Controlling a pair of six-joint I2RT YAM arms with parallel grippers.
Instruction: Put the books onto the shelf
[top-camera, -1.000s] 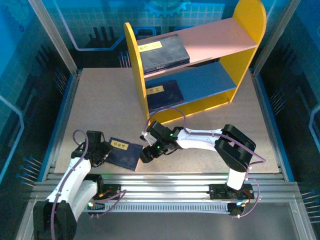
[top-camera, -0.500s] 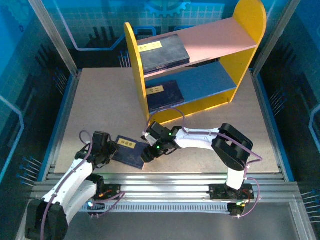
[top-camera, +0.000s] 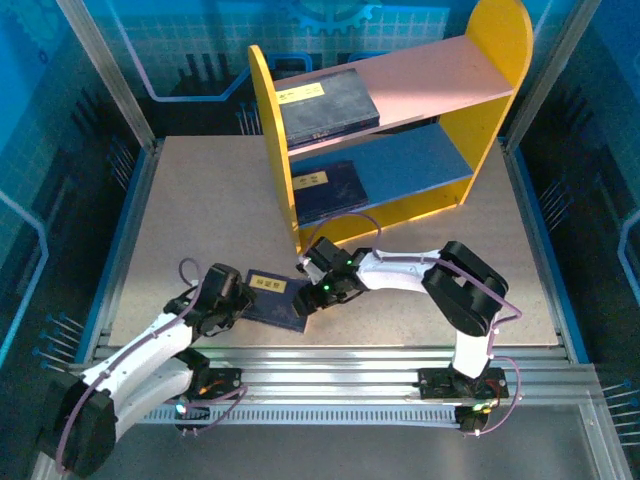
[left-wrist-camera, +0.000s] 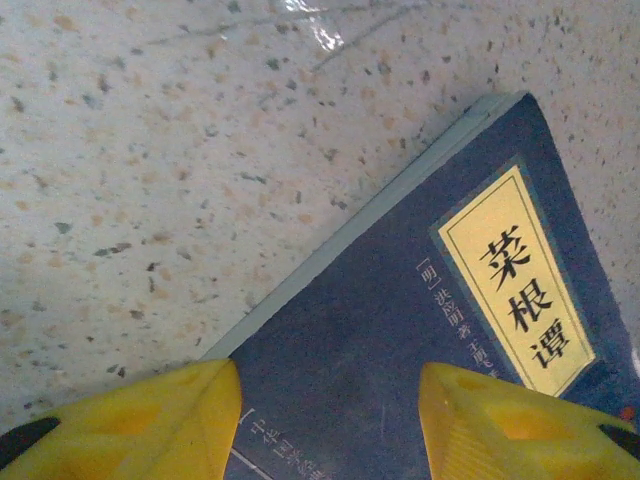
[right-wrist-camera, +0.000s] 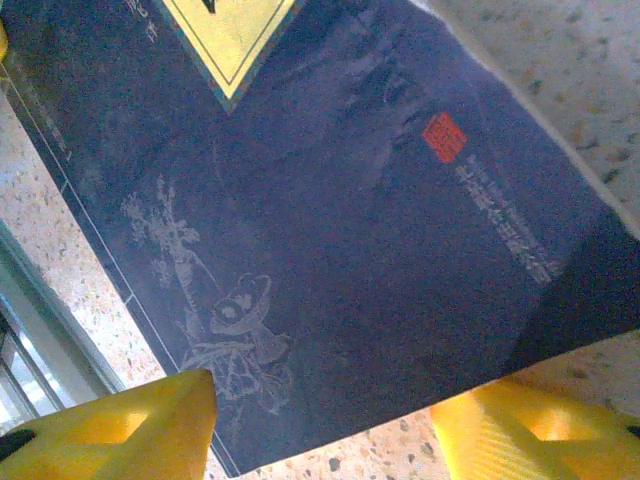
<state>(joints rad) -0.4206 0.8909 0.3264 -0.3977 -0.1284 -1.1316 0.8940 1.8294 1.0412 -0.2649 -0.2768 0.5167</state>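
Navy book (top-camera: 272, 300) lies flat and a bit crooked by the near edge of the tabletop (top-camera: 200, 220). The left gripper (top-camera: 236, 300) is at its left side and the right gripper (top-camera: 318, 296) at its right, both just as close. The shelf (top-camera: 400, 120) stands just behind. In the left wrist view, yellow fingers (left-wrist-camera: 150, 420) stand apart over one book corner. In the right wrist view, the fingers (right-wrist-camera: 130, 425) stand apart too, with the cover just ahead.

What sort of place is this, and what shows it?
Probably a robot lab test cell: left arm and right arm bolted at a table edge, a metal frame with blue walls around, and a shelf.
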